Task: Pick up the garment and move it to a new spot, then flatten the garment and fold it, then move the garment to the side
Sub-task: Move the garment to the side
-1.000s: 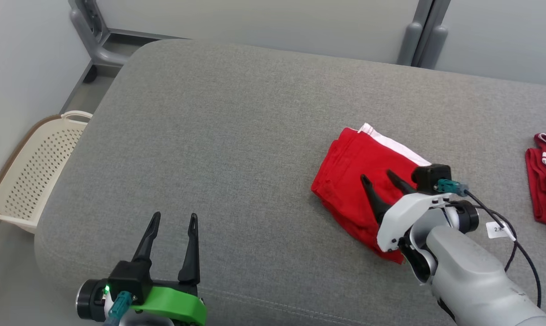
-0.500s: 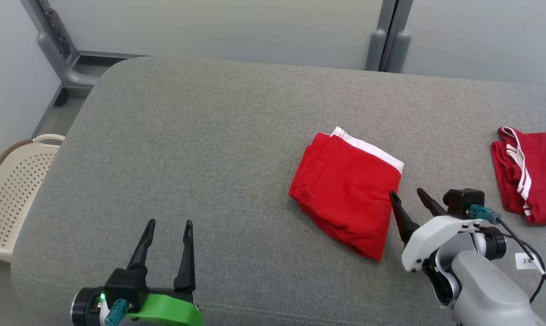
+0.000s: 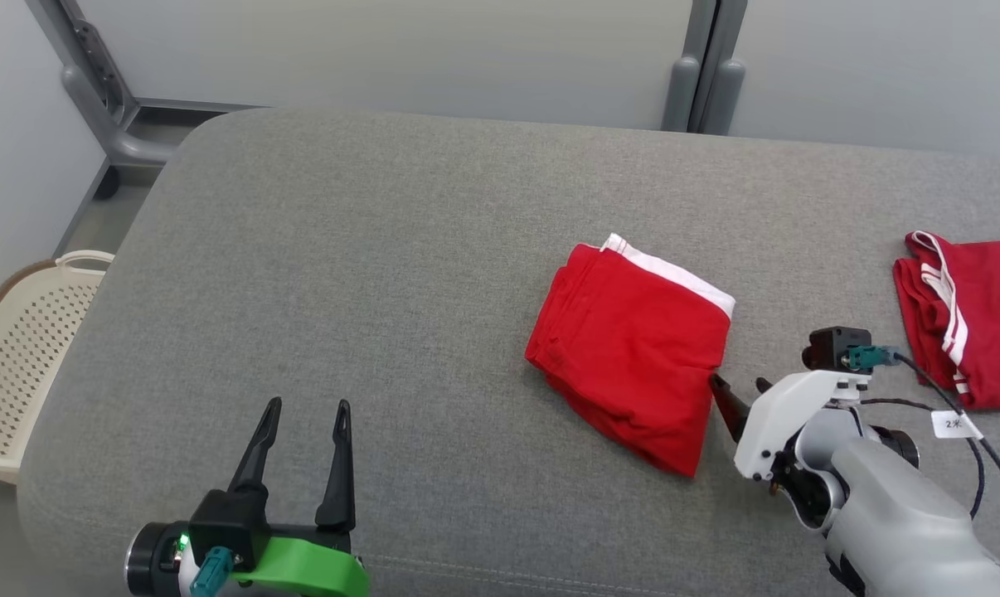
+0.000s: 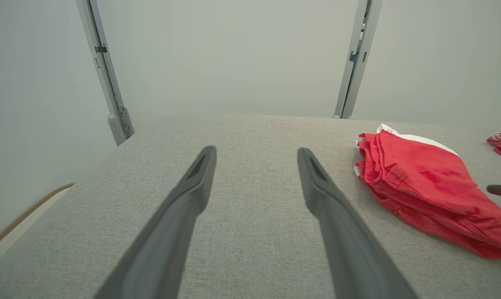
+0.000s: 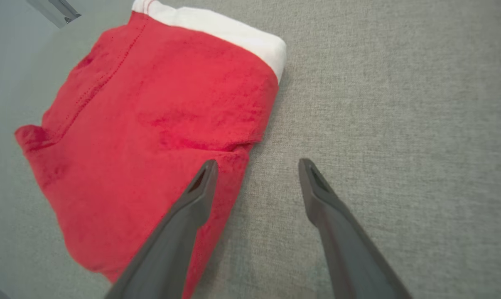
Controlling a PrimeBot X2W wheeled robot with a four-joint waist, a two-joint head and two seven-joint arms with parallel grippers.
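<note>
Well, the right hand [image 3: 736,383] had just come off the red garment [image 3: 633,356]. A second ago its two dark fingers were lying over the cloth, already wide apart. Now they were still spread wide and drawn back to the garment's near right edge. In the right wrist view one finger overlapped the red hem and the other stood over bare grey fabric. I could not tell whether that first finger still touched the cloth. The head had turned a little as well, so part of the shift in the picture was the camera's, not the garment's.

The garment lay folded into a compact packet, right of the middle of the grey padded surface [image 3: 384,249], with its white waistband on the far side. It was held by nothing. The left hand [image 3: 308,406] hung at the near left edge, fingers apart and empty, well away from the garment.

To my eye the fold was done and the cloth had been let go — what remained, if anything, was shifting it aside. A second red garment [image 3: 973,315] lay off to the right and a pale basket [image 3: 19,348] stood on the floor to the left.
</note>
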